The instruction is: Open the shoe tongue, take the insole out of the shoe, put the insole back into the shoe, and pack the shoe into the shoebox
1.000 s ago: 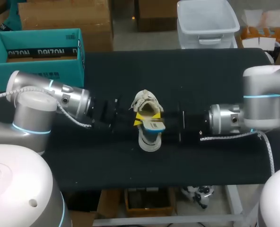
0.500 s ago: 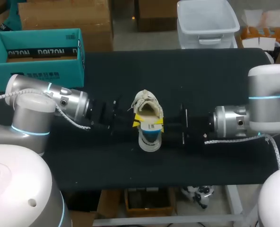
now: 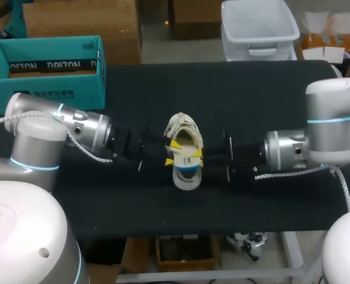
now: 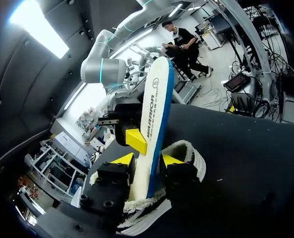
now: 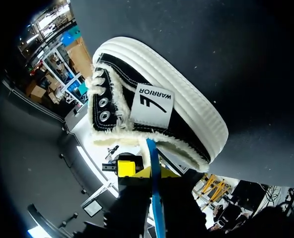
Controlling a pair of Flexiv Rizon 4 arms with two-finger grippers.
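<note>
Squarely in the middle of the tabletop (image 3: 269,94), about halfway between its left and right edges, the shoe (image 3: 185,177) stands on its sole. Its white toe cap points at the far edge and its heel at the near edge. It is black canvas with a ribbed white sole and a frayed cream lining around the mouth.

The insole (image 4: 154,114), white on one face with a blue edge, stands up on end out of the mouth, its lower end down inside the shoe. The right gripper (image 3: 200,156) reaches in over the shoe's right side. Its fingers are closed on the insole, which runs edge-on between them in the right wrist view, one yellow tip pressed flat on the white face. The left gripper (image 3: 171,152) reaches in over the shoe's left side. Its fingers are parted, one yellow tip on each side of the insole, low in the mouth with the cream lining around them, and they clamp nothing.

The left arm (image 3: 74,127) lies low across the tabletop from the left edge, and the right arm (image 3: 299,151) from the right edge.

Farther off, the teal shoebox (image 3: 45,89) sits at the far left corner, open at the top, well apart from the shoe.
</note>
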